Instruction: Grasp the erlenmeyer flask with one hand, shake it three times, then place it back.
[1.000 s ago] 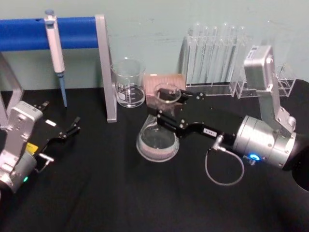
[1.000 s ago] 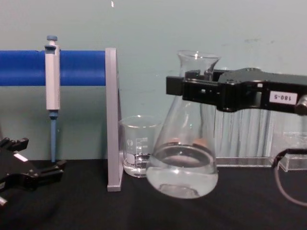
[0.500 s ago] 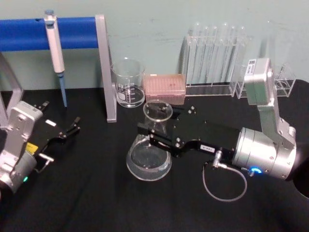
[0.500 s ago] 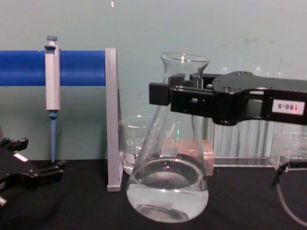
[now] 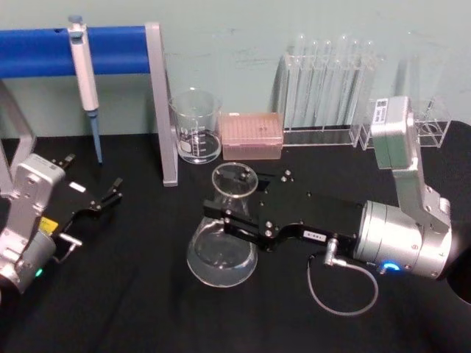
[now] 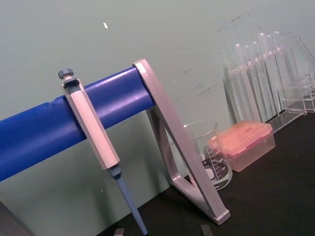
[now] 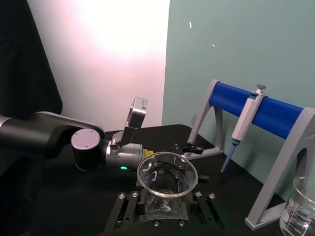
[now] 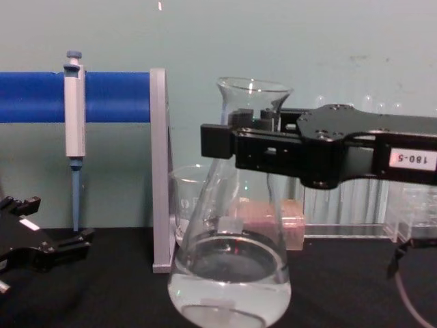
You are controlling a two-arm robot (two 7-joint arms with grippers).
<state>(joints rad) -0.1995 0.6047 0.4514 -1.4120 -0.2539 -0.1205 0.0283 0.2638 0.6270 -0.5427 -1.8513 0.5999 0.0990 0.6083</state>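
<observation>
Flask [image 5: 219,257] (liquid inside) gripped at neck by right gripper [image 5: 234,209].

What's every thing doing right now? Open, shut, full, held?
erlenmeyer flask: held by its neck, partly full of clear liquid.
right tool: shut on the flask's neck.
left tool: open, parked at the left.
beaker: upright.
pipette: hanging on the blue bar.
test tubes: upright in their rack.

The clear conical erlenmeyer flask [image 5: 221,254] is smooth, glossy glass. The black right gripper [image 5: 229,215] has flat, matt, plastic-looking fingers [image 5: 250,232] and a brushed grey metal wrist [image 5: 401,239]. The black tabletop [image 5: 132,294] looks matt and cloth-like, and the blue cylindrical bar [image 5: 37,51] is smooth with a soft sheen.
</observation>
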